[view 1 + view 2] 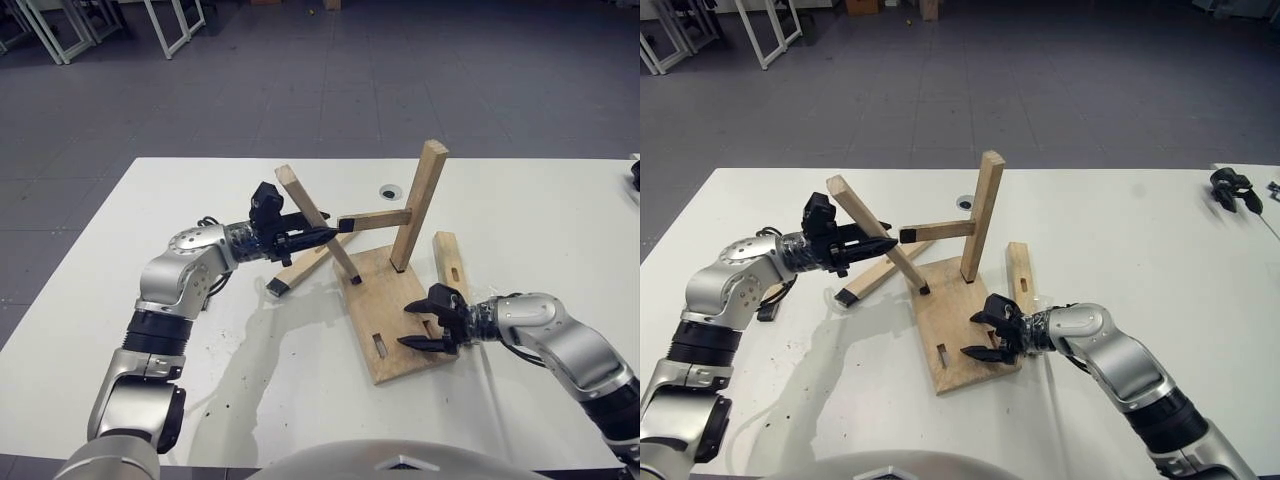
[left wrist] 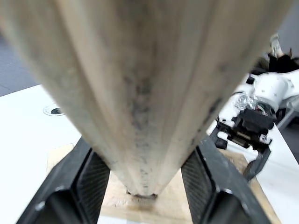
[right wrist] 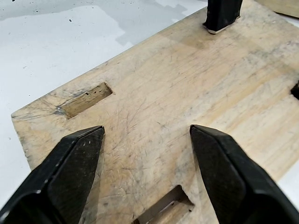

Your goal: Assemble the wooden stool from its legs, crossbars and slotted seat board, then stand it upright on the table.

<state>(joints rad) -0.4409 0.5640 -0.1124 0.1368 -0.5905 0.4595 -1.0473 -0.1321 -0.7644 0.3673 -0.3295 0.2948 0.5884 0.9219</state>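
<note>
On the white table (image 1: 520, 215) the main risk I saw was the upright leg (image 1: 418, 205): it stood leaning in the far part of the seat board (image 1: 385, 310) with no gripper on it, carrying a crossbar (image 1: 380, 220) whose free black-capped end hung just beside the held leg (image 1: 303, 200). A sideways shove from that held leg against the crossbar end could probably lever the upright leg over or out of its seat. Second risk: the board lay flat and unclamped, so any push on it would likely slide it rather than seat a joint. Third: the held leg was gripped about mid-length and tilted, its black foot down on the board's far left edge. I couldn't tell whether the foot was in a slot, and if not it could skid off the edge. A loose leg (image 1: 295, 272) lay on the table under the held one, and a slotted piece (image 1: 450, 262) lay just right of the board; either could get knocked. Pose: the left arm was stretched in from the left, forearm roughly level, with the left gripper (image 1: 325, 237) clamped across the held leg, fingers on both its faces. The right arm came in low from the right, elbow out, with the right gripper (image 1: 404, 324) part open and holding nothing, over the board's near right part between two empty slots (image 3: 86, 99).
</note>
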